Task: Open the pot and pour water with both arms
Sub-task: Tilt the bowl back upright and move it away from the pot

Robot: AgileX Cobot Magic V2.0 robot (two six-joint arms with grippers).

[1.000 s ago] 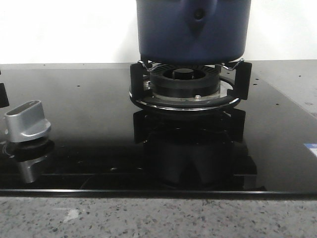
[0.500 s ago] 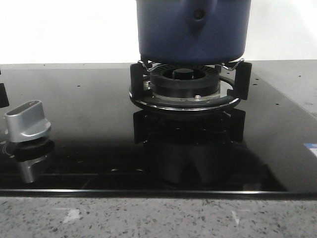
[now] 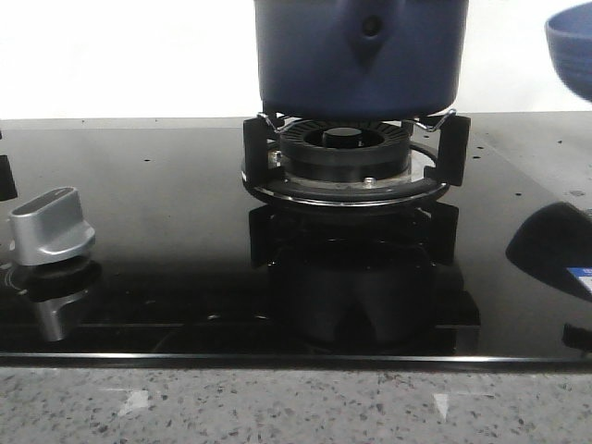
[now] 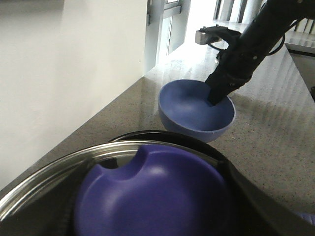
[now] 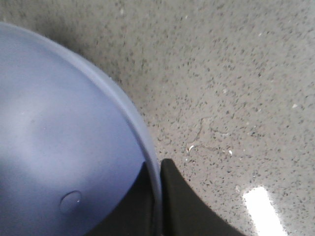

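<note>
Gripping the bowl [image 4: 196, 110] by its rim, my right gripper [image 4: 218, 96] holds it above open counter [image 5: 236, 73]. I see the pot [image 3: 361, 55] on the burner [image 3: 345, 162]; my left gripper's state I cannot tell.

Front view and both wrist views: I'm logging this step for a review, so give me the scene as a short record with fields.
pot: dark blue pot sits on the burner stand of the black glass cooktop
bowl: lighter blue bowl held above the grey counter, beside the pot
right tool: shut on the bowl's rim
left tool: blurred fingers in view
pot opening: a blue lid-like piece shows inside the metal rim
knob: silver knob on the cooktop's left
</note>
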